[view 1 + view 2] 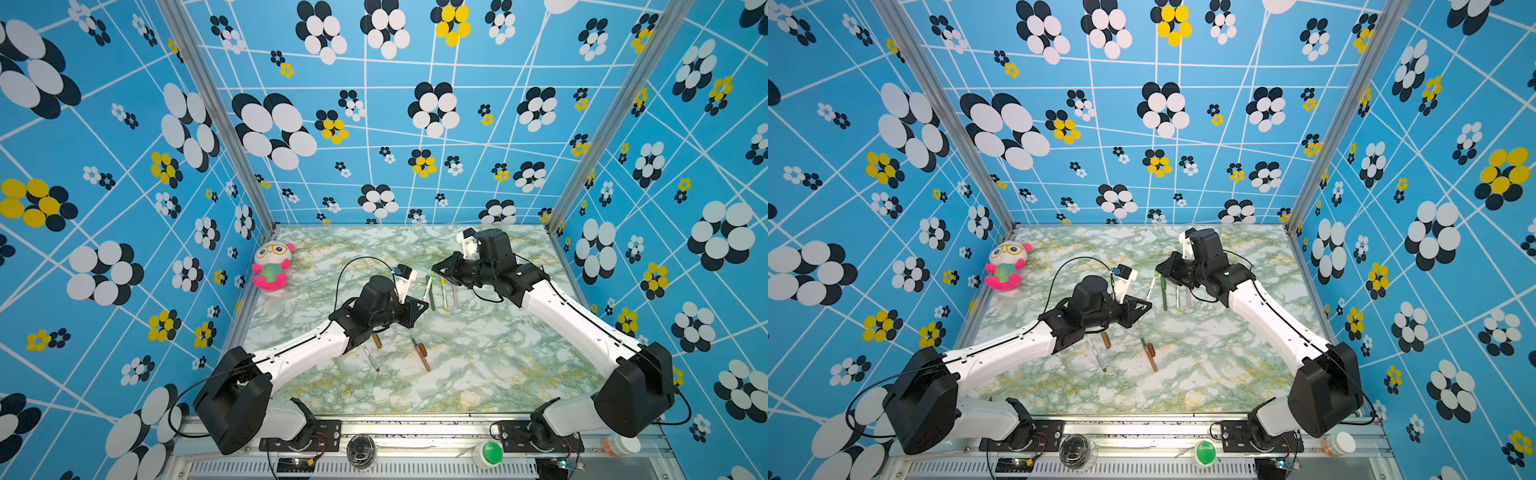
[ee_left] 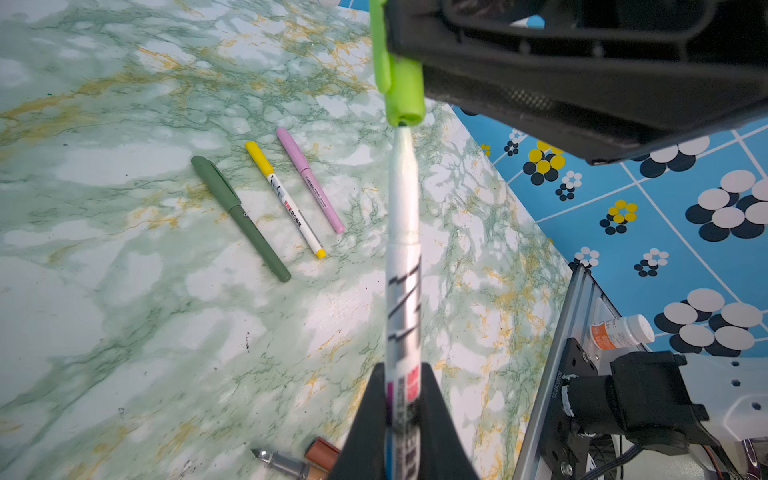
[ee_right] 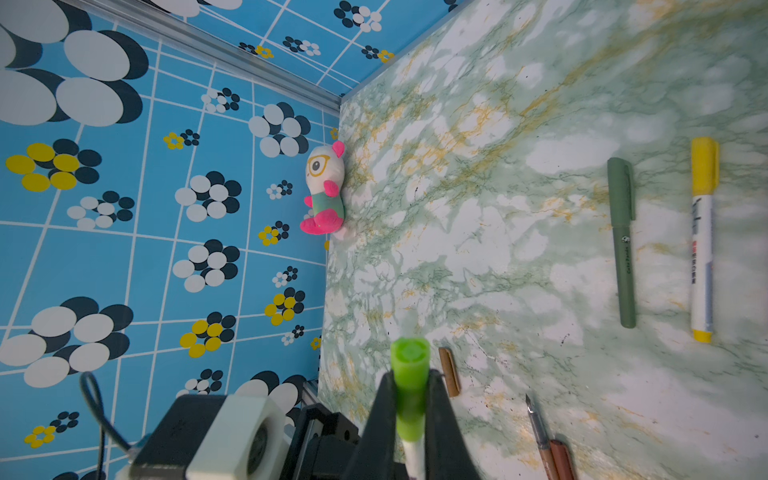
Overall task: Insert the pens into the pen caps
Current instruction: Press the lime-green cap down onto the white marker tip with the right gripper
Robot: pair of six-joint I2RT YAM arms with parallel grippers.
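Desk front: brown pen [image 1: 424,362] + brown cap [image 1: 376,340] lie loose on desk [image 1: 478,365], for later.
L tool [image 2: 402,374]: pinching white pen [image 2: 402,232] low on barrel.
R tool [image 3: 410,374]: pinching lime cap [image 3: 409,359], mouth twd pen.
Status: tip just at cap mouth, prob. not seated.
How: line up both axes, push straight along barrel, slow, grips firm; off-angle = jam/slip.
Further back: green pen [image 2: 241,218], yellow-capped pen [image 2: 286,201], pink pen [image 2: 311,180], capped, side by side.

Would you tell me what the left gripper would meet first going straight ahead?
Probably the lime green cap held by the right gripper; the white pen in the left gripper points at its mouth.
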